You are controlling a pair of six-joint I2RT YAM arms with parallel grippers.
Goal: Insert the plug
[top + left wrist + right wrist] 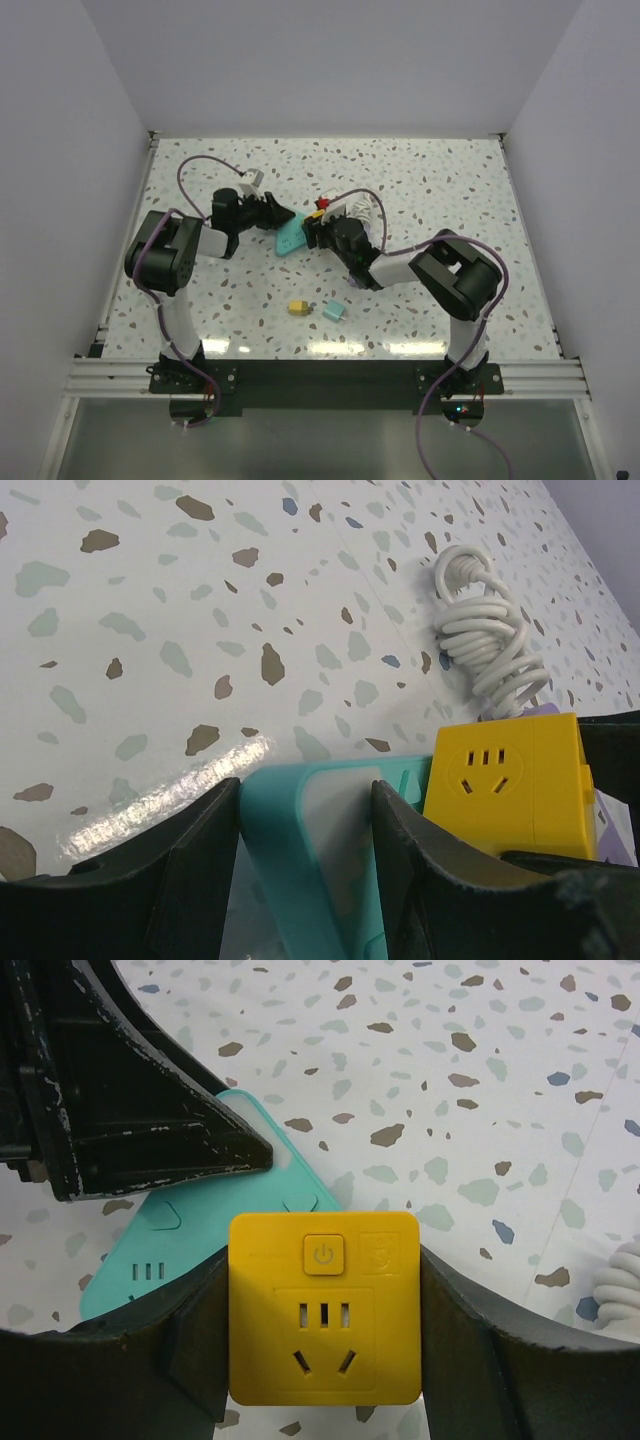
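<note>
Yellow cube adapter (322,1360), clenched in right gripper (322,1285), sits at the centre of the table (450,180) against teal socket block (290,850) grasped by left gripper (305,798); probable hazard: skewed alignment jams the insertion or twists either piece loose.

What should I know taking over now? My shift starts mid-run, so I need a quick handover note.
Left gripper: shut on the teal socket block.
Right gripper: shut on the yellow socket cube.
Where: the cube sits against one end of the teal block, mid-table; the white coiled cable lies just beyond. A small yellow piece and a small teal piece lie loose, apart, on the near side.
Done: both parts gripped and together.
Left: seating is not visible; check, probably press home, then release.
</note>
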